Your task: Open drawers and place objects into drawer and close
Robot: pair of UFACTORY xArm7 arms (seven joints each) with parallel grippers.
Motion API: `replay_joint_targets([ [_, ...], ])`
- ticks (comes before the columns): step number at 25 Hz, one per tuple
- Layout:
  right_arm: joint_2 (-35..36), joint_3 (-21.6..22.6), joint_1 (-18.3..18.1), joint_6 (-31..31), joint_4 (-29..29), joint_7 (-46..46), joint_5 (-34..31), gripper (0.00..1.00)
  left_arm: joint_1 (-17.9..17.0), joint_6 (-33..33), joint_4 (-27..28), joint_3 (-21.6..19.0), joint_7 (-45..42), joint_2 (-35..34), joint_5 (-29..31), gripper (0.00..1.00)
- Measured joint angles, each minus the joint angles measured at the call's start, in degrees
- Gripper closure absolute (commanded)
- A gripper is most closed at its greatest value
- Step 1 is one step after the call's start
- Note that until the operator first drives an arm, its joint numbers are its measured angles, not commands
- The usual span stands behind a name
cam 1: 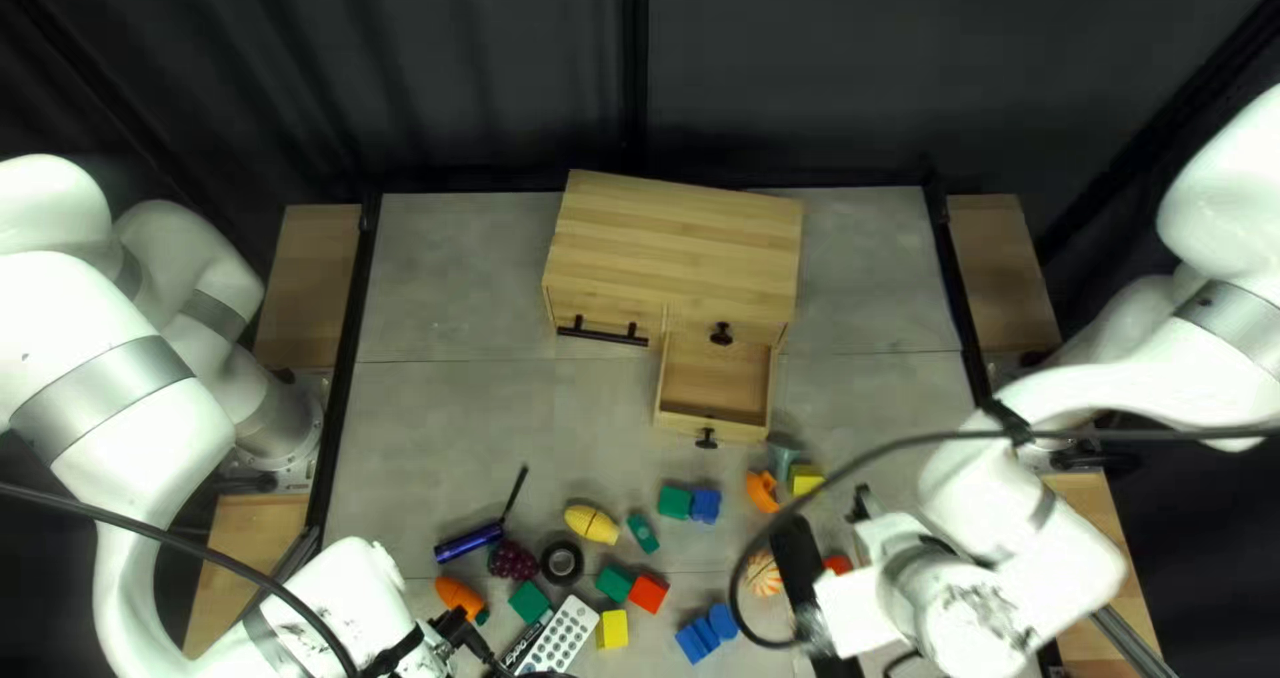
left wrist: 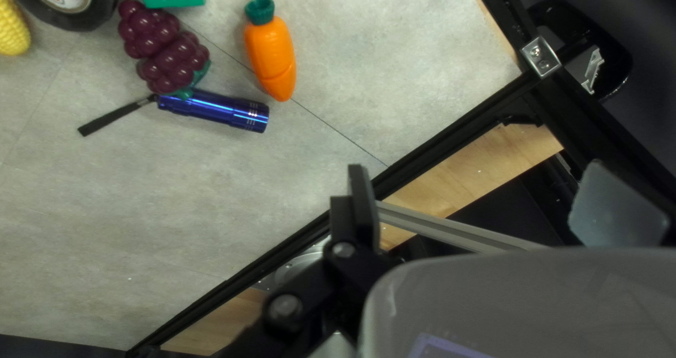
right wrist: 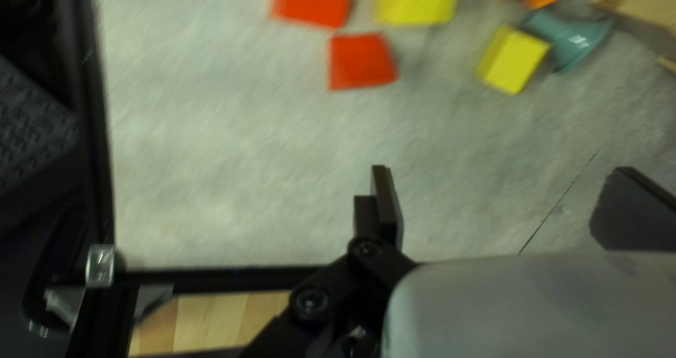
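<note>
**Both grippers spread and empty above scattered objects, one drawer out**

The left gripper (left wrist: pixel 477 182) has its fingers wide apart with nothing between them, probably because a pick comes next. Ahead, the blue flashlight (left wrist: pixel 225 111) touches the toy grapes (left wrist: pixel 162 48), and the toy carrot (left wrist: pixel 271 55) lies just beside its broad end. The right gripper (right wrist: pixel 501 182) is likewise spread and empty, with a red block (right wrist: pixel 362 62) and a yellow block (right wrist: pixel 514 59) ahead.

Farther out, the drawer (cam 1: pixel 718 378) stands open at the front of the wooden cabinet (cam 1: pixel 680 238), likely to receive objects; its knob (cam 1: pixel 707 440) points toward the table's near edge, and its pull-out axis runs back into the cabinet. The flashlight's long axis slants, its strap end toward the cabinet. The carrot's green top points away from the left gripper, its tip toward the flashlight.
</note>
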Motion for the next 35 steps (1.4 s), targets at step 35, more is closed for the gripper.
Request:
replay_joint_targets([
  [35, 5.65, 4.18, 4.55, -5.69, 0.31, 5.12, 1.49, 0.0, 0.0, 0.0, 0.0, 0.0, 0.0, 0.0, 0.0, 0.0],
])
